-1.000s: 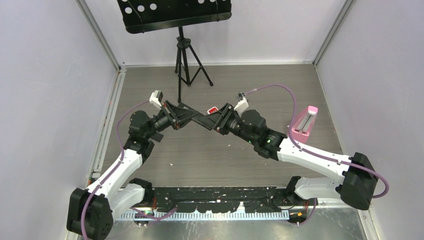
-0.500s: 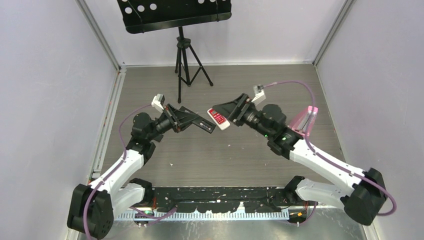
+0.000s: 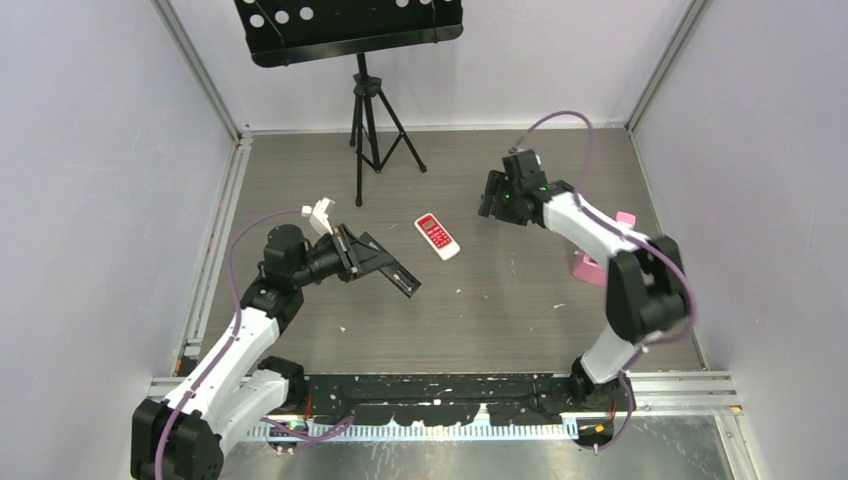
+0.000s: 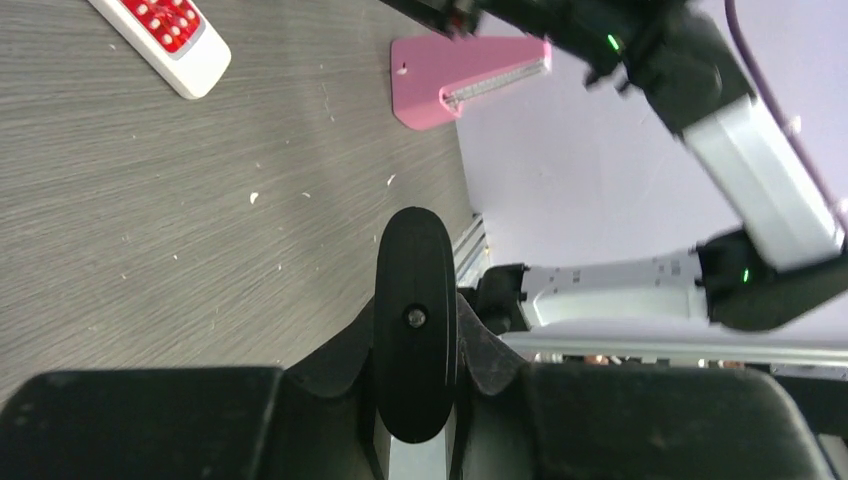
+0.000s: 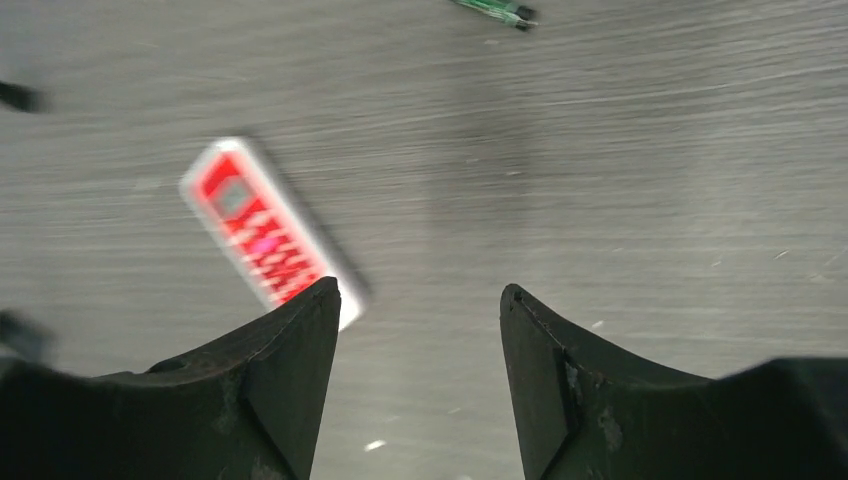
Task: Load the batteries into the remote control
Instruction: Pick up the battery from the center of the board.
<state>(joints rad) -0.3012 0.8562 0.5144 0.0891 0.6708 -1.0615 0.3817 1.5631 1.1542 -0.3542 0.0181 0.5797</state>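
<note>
Black remote control (image 4: 415, 250), clamped in left gripper (image 4: 416, 335), right gripper (image 5: 420, 300) jaws apart above table (image 5: 650, 150), red remote (image 5: 265, 235), green battery (image 5: 493, 9) beyond.

The right gripper (image 5: 420, 295) hangs with jaws apart above the table (image 5: 650, 150); a blurred red-and-white remote (image 5: 262, 232) lies partly behind one finger, a green battery (image 5: 495, 9) well beyond.

White red-keyed remote (image 3: 437, 236) lies buttons-up; black remote (image 3: 390, 268) clamped in left jaws; green battery (image 5: 490, 8) lies apart.
</note>
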